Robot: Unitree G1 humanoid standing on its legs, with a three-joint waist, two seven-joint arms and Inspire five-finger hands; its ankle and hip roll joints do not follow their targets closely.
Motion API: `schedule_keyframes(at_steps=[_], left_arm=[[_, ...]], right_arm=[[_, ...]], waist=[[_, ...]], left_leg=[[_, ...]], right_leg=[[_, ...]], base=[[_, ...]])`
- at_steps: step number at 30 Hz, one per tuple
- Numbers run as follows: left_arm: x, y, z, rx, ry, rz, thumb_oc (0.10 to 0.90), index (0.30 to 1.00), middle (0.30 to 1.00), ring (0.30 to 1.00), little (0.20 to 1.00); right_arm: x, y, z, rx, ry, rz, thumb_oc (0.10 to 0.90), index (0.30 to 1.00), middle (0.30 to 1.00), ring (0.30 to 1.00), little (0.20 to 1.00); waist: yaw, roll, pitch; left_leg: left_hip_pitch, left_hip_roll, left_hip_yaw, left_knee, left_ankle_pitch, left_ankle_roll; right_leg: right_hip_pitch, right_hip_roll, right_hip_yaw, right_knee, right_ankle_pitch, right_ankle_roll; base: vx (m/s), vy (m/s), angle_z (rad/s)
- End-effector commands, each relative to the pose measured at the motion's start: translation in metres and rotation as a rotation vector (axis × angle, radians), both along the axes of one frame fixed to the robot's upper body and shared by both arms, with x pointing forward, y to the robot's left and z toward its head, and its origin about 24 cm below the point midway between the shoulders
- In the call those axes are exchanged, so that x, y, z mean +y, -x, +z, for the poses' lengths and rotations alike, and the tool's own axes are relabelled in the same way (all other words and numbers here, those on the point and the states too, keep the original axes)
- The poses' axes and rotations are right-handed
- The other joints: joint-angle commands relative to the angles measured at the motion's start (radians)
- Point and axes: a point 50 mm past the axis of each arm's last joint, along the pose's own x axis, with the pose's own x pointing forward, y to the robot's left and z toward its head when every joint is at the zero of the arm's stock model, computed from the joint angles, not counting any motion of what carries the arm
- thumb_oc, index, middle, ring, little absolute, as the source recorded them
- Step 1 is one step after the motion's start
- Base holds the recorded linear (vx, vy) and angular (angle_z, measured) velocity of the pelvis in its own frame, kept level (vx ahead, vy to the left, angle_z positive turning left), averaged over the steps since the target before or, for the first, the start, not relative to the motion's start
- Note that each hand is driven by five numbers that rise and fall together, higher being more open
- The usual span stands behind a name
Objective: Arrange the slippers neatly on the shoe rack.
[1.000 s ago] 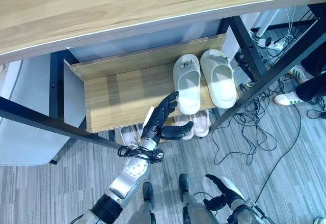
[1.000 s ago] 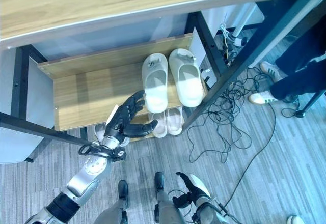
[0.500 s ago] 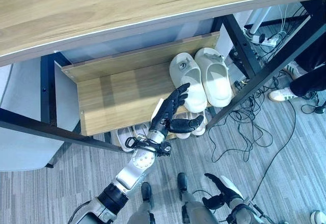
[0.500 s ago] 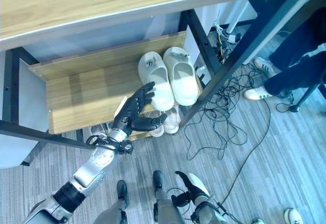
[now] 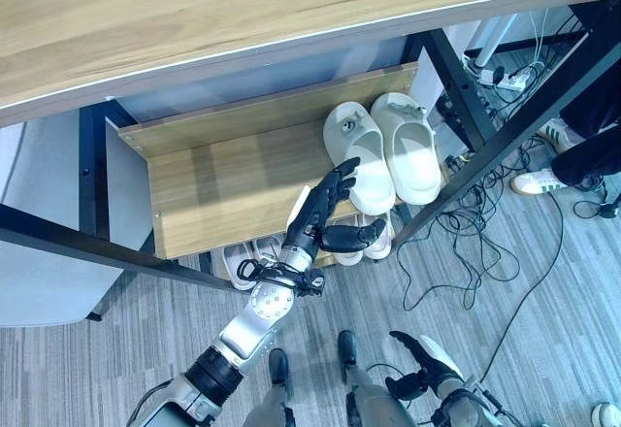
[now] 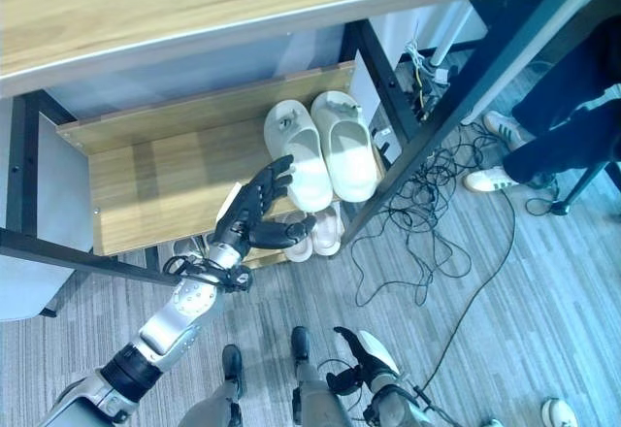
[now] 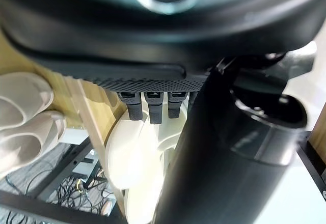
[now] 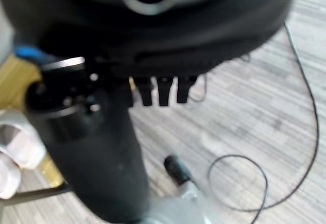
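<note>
The pair of white slippers (image 5: 383, 150) sat side by side on the wooden shoe rack (image 5: 223, 170), toward its right end, upper middle of the frame. The left hand (image 5: 320, 215) was reaching up from the lower left with fingers straight and spread, fingertips right at the heel of the nearer slipper, not gripping anything. More pale slippers (image 5: 374, 238) lay on the lower shelf just under the thumb. The right hand (image 5: 415, 364) hung low at the bottom of the frame, loosely relaxed, over the grey floor (image 5: 543, 291).
</note>
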Motion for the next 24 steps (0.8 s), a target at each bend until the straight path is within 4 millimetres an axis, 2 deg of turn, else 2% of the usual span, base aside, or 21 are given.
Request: schedule_keyframes(at_steps=[1,5,11,14,15,18,20,21,24], left_arm=[[-0.006,-0.003,0.037,-0.184,0.075,-0.011,0.8,0.9,0.9,0.9,0.9],[0.006,0.001,0.042,-0.214,0.073,-0.008,0.8,0.9,0.9,0.9,0.9],[0.031,0.021,0.044,-0.226,0.104,-0.032,0.8,0.9,0.9,0.9,0.9],[0.056,0.041,0.037,-0.184,0.122,-0.038,0.8,0.9,0.9,0.9,0.9],[0.056,0.041,0.037,-0.184,0.122,-0.038,0.8,0.9,0.9,0.9,0.9],[0.091,0.068,0.014,-0.074,0.06,-0.011,0.8,0.9,0.9,0.9,0.9],[0.098,0.074,0.006,-0.037,0.042,-0.002,0.8,0.9,0.9,0.9,0.9],[0.109,0.084,-0.01,0.043,0.021,0.012,0.8,0.9,0.9,0.9,0.9],[0.127,0.098,-0.043,0.188,-0.072,0.045,0.8,0.9,0.9,0.9,0.9]], right_arm=[[-0.003,0.031,-0.01,0.062,-0.018,-0.029,0.8,0.9,0.9,0.9,0.9],[-0.002,0.032,-0.011,0.073,-0.028,-0.028,0.8,0.9,0.9,0.9,0.9],[-0.001,0.037,-0.014,0.098,-0.04,-0.032,0.8,0.9,0.9,0.9,0.9],[0.0,0.043,-0.018,0.125,-0.048,-0.043,0.8,0.9,0.9,0.9,0.9],[0.0,0.043,-0.018,0.125,-0.048,-0.043,0.8,0.9,0.9,0.9,0.9],[-0.002,0.051,-0.023,0.165,-0.05,-0.057,0.8,0.9,0.9,0.9,0.9],[-0.001,0.054,-0.025,0.177,-0.051,-0.06,0.8,0.9,0.9,0.9,0.9],[-0.002,0.057,-0.027,0.196,-0.052,-0.069,0.8,0.9,0.9,0.9,0.9],[-0.003,0.062,-0.031,0.223,-0.057,-0.085,0.8,0.9,0.9,0.9,0.9]], waist=[[0.01,-0.033,-0.077],[0.019,-0.032,-0.085],[0.038,-0.032,-0.094],[0.056,-0.03,-0.099],[0.055,-0.031,-0.1],[0.078,-0.029,-0.114],[0.08,-0.032,-0.12],[0.09,-0.034,-0.129],[0.101,-0.036,-0.14]], left_leg=[[-0.065,-0.027,-0.013,-0.013,0.044,0.017],[-0.057,-0.029,-0.017,-0.013,0.043,0.015],[-0.049,-0.035,-0.024,-0.013,0.041,0.016],[-0.04,-0.039,-0.028,-0.013,0.039,0.018],[-0.04,-0.039,-0.028,-0.013,0.039,0.018],[-0.025,-0.047,-0.033,-0.013,0.035,0.017],[-0.018,-0.048,-0.035,-0.013,0.034,0.016],[-0.007,-0.052,-0.038,-0.013,0.034,0.015],[0.02,-0.056,-0.045,-0.013,0.031,0.013]], right_leg=[[-0.009,-0.027,-0.059,0.02,-0.044,0.055],[0.003,-0.029,-0.067,0.016,-0.044,0.058],[0.02,-0.033,-0.078,0.011,-0.043,0.062],[0.035,-0.038,-0.085,0.007,-0.042,0.065],[0.035,-0.038,-0.085,0.007,-0.041,0.065],[0.059,-0.041,-0.095,-0.003,-0.034,0.071],[0.07,-0.044,-0.099,-0.008,-0.032,0.073],[0.087,-0.047,-0.106,-0.013,-0.029,0.076],[0.123,-0.056,-0.123,-0.021,-0.026,0.081]], base=[[0.0,0.0,0.0],[0.0,0.006,0.01],[0.0,0.014,0.08],[0.0,0.017,0.09],[0.0,0.0,0.0],[0.02,0.013,0.11],[0.03,0.007,0.13],[0.03,0.003,0.05],[0.04,0.012,0.06]])
